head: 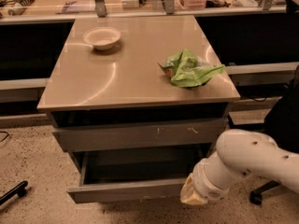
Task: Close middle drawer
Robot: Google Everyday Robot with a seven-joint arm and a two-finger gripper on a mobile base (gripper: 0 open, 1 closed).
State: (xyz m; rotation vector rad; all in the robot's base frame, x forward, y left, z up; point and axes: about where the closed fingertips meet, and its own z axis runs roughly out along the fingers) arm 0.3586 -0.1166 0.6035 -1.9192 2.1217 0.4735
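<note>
The middle drawer (126, 190) is pulled out from the cabinet. It has a plain grey front panel and a dark box interior (140, 164). Above it is a shut grey drawer front with small white scratch marks (140, 134). My white arm (247, 160) reaches in from the right. My gripper (190, 196) is at the tan end of the arm, against the right end of the open drawer's front panel.
The cabinet top (117, 73) carries a white bowl (102, 37) at the back left and a crumpled green bag (189, 69) at the right. A black chair base (261, 195) stands at the right. A dark object (13, 192) lies on the speckled floor at the left.
</note>
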